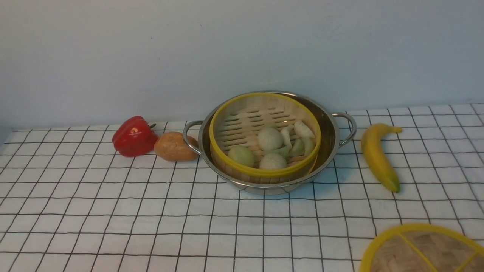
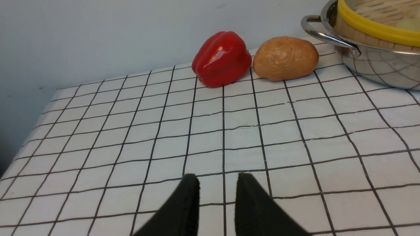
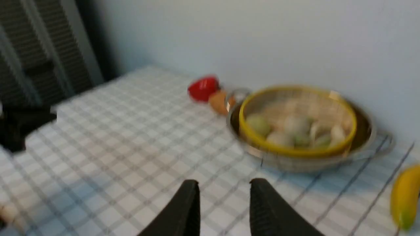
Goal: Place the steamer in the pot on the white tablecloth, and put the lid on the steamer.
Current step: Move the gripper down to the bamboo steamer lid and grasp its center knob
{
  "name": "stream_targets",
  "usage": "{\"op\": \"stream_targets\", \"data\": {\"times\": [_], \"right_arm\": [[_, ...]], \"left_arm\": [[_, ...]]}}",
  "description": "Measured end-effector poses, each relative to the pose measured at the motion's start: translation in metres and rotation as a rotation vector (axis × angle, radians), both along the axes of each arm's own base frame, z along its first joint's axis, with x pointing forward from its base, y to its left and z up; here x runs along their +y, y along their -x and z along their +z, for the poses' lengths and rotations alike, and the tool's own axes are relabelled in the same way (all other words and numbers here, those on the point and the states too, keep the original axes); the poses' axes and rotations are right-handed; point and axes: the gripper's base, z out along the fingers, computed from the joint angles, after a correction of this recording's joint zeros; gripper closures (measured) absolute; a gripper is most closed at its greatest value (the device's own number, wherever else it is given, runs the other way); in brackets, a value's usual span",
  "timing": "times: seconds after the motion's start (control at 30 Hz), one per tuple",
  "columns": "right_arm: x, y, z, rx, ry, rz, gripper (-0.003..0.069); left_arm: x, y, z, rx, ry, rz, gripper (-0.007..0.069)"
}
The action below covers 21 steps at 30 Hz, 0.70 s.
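The steamer (image 1: 245,124) sits inside the pot (image 1: 329,139) at the back middle of the white tablecloth (image 1: 113,211), with pale dumpling pieces in it. The lid (image 1: 423,251) lies flat at the near right corner, partly cut off by the frame. Neither gripper shows in the front view. In the left wrist view my left gripper (image 2: 218,178) hangs open over bare cloth, with the pot (image 2: 377,65) and steamer (image 2: 377,28) off to one side. In the blurred right wrist view my right gripper (image 3: 224,183) is open and empty, short of the pot (image 3: 364,131) and steamer (image 3: 295,150).
A red bell pepper (image 1: 134,136) and a brown bread roll (image 1: 174,146) lie just left of the pot's handle. A banana (image 1: 376,155) lies to its right. A pale wall runs behind the table. The cloth's left edge drops off (image 2: 19,144).
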Motion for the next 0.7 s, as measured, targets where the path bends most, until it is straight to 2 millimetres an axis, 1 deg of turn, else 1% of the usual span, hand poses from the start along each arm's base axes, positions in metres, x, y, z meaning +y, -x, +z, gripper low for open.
{"op": "stream_targets", "data": {"times": [0.03, 0.1, 0.13, 0.2, 0.23, 0.27, 0.3, 0.33, 0.37, 0.43, 0.57, 0.6, 0.63, 0.7], "right_arm": [[0.0, -0.002, -0.001, 0.03, -0.001, -0.01, 0.0417], [-0.008, -0.023, -0.009, 0.225, 0.052, -0.137, 0.0417], [-0.009, -0.025, -0.009, 0.239, 0.053, -0.148, 0.0417], [-0.014, -0.046, -0.017, 0.38, 0.076, -0.253, 0.0417], [-0.016, -0.058, -0.022, 0.438, 0.103, -0.28, 0.0417], [-0.017, -0.06, -0.023, 0.446, 0.116, -0.287, 0.0417], [-0.019, -0.074, -0.03, 0.506, 0.166, -0.3, 0.0415], [-0.019, -0.078, -0.032, 0.524, 0.183, -0.302, 0.0412], [-0.021, -0.094, -0.041, 0.588, 0.246, -0.3, 0.0403], [-0.021, -0.111, -0.053, 0.662, 0.303, -0.286, 0.0381], [-0.013, -0.141, -0.079, 0.773, 0.411, -0.231, 0.0344], [-0.013, -0.143, -0.08, 0.776, 0.415, -0.231, 0.0344], [-0.009, -0.152, -0.09, 0.795, 0.464, -0.208, 0.0337], [-0.003, -0.163, -0.104, 0.824, 0.523, -0.182, 0.033]], "left_arm": [[0.0, 0.0, 0.0, 0.0, 0.0, 0.0, 0.0465], [0.0, 0.0, 0.0, 0.0, 0.0, 0.0, 0.0456], [0.0, 0.0, 0.0, 0.0, 0.0, 0.0, 0.0456], [0.0, 0.0, 0.0, 0.0, 0.0, 0.0, 0.0451], [0.0, 0.0, 0.0, 0.0, 0.001, 0.0, 0.0447], [0.0, 0.0, 0.0, 0.0, 0.001, 0.0, 0.0447], [0.0, 0.0, 0.0, 0.0, 0.001, 0.0, 0.0445], [0.0, 0.0, 0.0, 0.0, 0.002, 0.001, 0.0444], [0.0, 0.0, 0.0, 0.0, 0.003, 0.001, 0.0444], [0.0, 0.0, 0.0, 0.0, 0.003, 0.001, 0.0438], [0.0, 0.0, 0.0, 0.0, 0.004, 0.001, 0.0433], [0.0, 0.0, 0.0, 0.0, 0.004, 0.001, 0.0433], [0.0, 0.0, 0.0, 0.0, 0.005, 0.001, 0.043], [0.0, 0.0, 0.0, 0.0, 0.005, 0.001, 0.0424]]}}
